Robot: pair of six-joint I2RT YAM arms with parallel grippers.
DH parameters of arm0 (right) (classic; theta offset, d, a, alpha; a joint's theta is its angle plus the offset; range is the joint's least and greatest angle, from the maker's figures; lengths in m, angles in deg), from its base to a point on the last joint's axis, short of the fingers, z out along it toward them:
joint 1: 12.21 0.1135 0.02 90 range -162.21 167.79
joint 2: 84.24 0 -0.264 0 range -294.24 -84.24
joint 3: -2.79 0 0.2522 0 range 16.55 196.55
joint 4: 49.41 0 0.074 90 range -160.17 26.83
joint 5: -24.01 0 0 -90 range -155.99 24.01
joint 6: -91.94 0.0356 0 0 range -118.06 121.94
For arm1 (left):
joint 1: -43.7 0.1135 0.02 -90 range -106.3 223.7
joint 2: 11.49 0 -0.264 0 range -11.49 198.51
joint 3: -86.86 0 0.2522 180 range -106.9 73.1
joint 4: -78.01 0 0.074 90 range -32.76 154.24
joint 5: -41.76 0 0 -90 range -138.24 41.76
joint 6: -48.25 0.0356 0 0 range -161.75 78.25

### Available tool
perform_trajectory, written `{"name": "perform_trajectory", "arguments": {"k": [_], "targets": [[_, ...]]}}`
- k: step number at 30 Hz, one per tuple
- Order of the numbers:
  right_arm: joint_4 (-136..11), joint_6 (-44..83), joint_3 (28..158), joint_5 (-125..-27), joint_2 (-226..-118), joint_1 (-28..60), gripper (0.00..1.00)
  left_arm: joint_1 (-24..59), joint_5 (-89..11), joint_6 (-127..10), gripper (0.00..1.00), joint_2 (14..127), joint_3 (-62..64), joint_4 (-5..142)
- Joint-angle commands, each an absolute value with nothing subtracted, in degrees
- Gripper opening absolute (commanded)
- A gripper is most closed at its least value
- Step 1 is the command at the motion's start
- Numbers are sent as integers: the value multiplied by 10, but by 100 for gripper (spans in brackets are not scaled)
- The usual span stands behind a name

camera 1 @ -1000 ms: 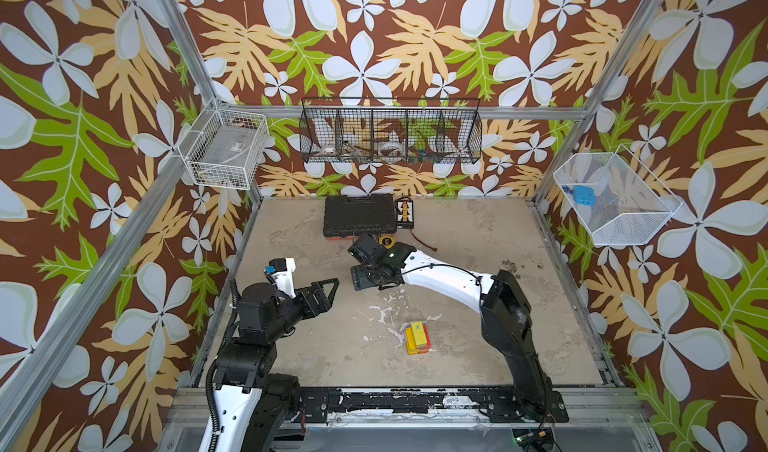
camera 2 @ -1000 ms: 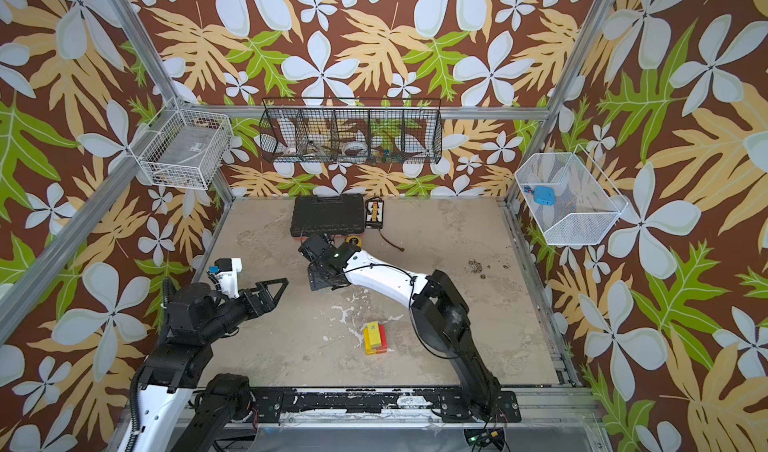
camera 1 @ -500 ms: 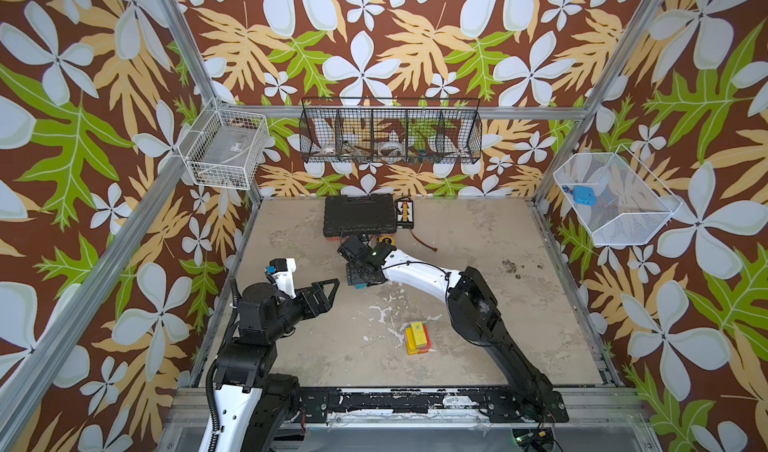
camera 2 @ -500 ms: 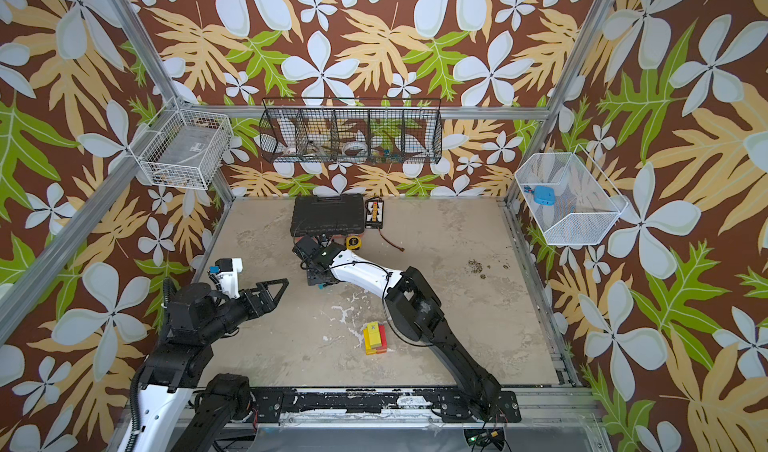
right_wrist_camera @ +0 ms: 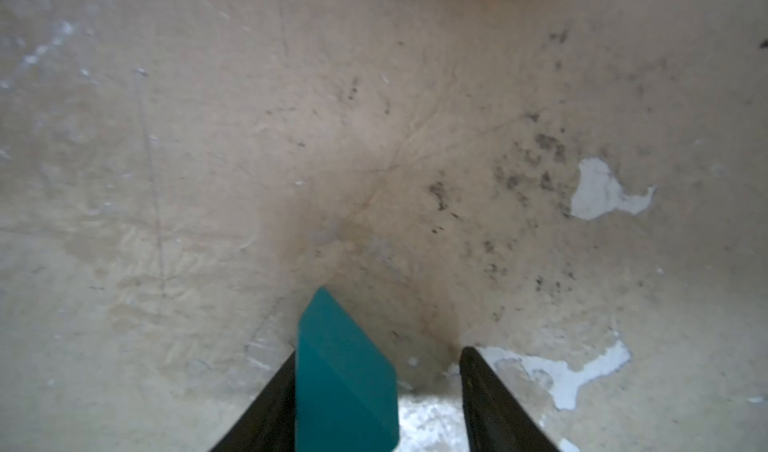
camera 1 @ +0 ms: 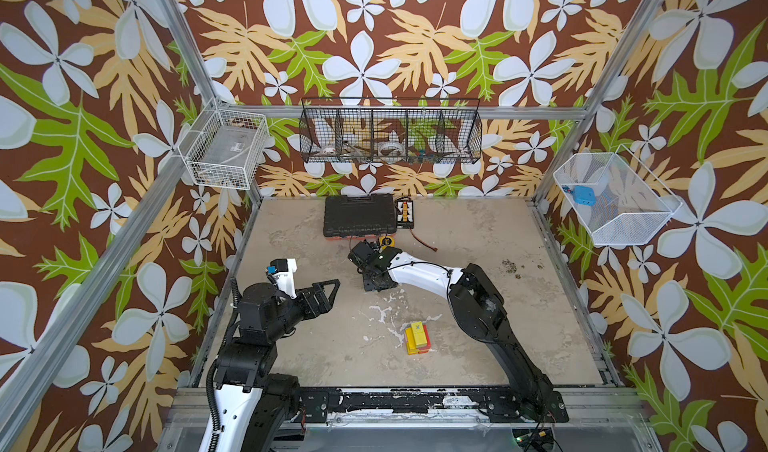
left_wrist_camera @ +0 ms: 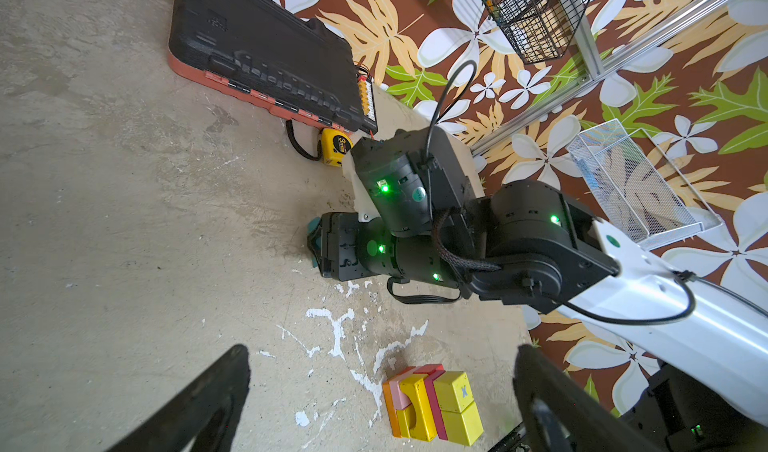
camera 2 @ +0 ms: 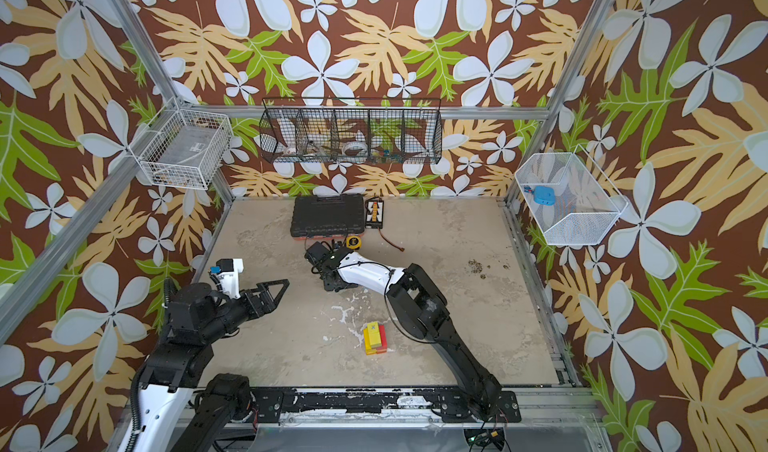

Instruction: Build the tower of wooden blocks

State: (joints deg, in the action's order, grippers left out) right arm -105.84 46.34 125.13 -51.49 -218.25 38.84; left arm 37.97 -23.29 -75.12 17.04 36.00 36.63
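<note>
We saw the right fingers (right_wrist_camera: 272,408) pointing down at the desk (camera 1: 340,367) near its middle, straddling the teal block (right_wrist_camera: 345,371), a wedge-shaped piece lying on the surface. 1 finger lay against the block's side. The other stood apart from it with bare desk showing in the gap, so the fingers were apart and not yet clamped on it. We judged the straddle deliberate: a wedge offers only its 2 flat sides for a grip that will not squeeze it out.

The tower (camera 1: 417,337) stood at 5 o'clock from those fingers, well apart from them and toward the desk's 6 o'clock edge in both top views. Its blocks sat tight together, with yellow uppermost. We judged that the teal block was meant to go on top of it.

The left fingers (left_wrist_camera: 208,404) were spread wide and held nothing. They hung over the desk's 9 o'clock side, aimed at the middle. We judged them parked there to leave the right arm a free path.

Our count:
- 1 teal block and 1 tower in 4 colours: yellow, red, pink and orange.
- About 7 pieces in the tower from the left wrist view, though we could not be sure.
- No other loose block in view.
- 1 tape measure (camera 1: 387,242) at 12 o'clock from the right fingers, just beside 1 black case (camera 1: 359,217).
- 3 wire baskets (camera 1: 390,132) on the walls.
</note>
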Motion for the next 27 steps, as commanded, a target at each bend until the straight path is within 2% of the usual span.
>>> {"name": "perform_trajectory", "arguments": {"k": [1,7,10,14,22,27], "targets": [[-1048,453,1220,-496,-2163,386,58,380,-225,-746,100,169,361,370],[-1037,439,1199,-509,-2157,375,51,380,-225,-746,100,170,362,371],[-1041,440,1199,-506,-2159,375,40,380,-225,-746,100,170,362,371],[-1053,441,1199,-496,-2158,376,33,380,-225,-746,100,170,362,371],[-1098,427,1173,-418,-2127,362,24,380,-223,-745,100,169,362,371],[-1113,415,1070,-341,-2060,299,22,380,-222,-745,100,169,363,371]]}}
